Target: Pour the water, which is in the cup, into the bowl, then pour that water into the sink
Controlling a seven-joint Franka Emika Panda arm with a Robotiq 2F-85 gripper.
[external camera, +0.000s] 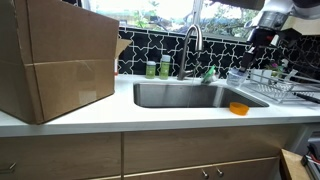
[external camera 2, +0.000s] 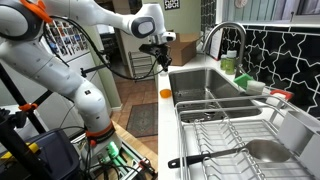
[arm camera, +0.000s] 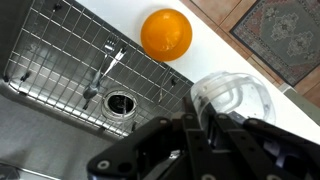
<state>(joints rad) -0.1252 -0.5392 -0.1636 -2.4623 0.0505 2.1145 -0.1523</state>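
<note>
The orange bowl [arm camera: 166, 33] sits on the white counter strip beside the sink [arm camera: 60, 70]. It shows in both exterior views [external camera: 238, 108] [external camera 2: 166, 93]. My gripper [arm camera: 213, 122] is shut on the clear cup [arm camera: 238, 95], which it holds in the air above the counter edge, a little off to the side of the bowl. In both exterior views the gripper [external camera: 262, 38] [external camera 2: 160, 52] hangs well above the bowl. The sink [external camera: 190, 95] has a wire grid and a drain [arm camera: 122, 103] in its bottom. I cannot make out the water.
A large cardboard box [external camera: 55, 60] stands on the counter. Two green bottles [external camera: 158, 69] and the curved faucet [external camera: 193, 45] are behind the sink. A wire dish rack [external camera: 265, 82] stands beside the sink. A rug [arm camera: 280, 35] lies on the floor below.
</note>
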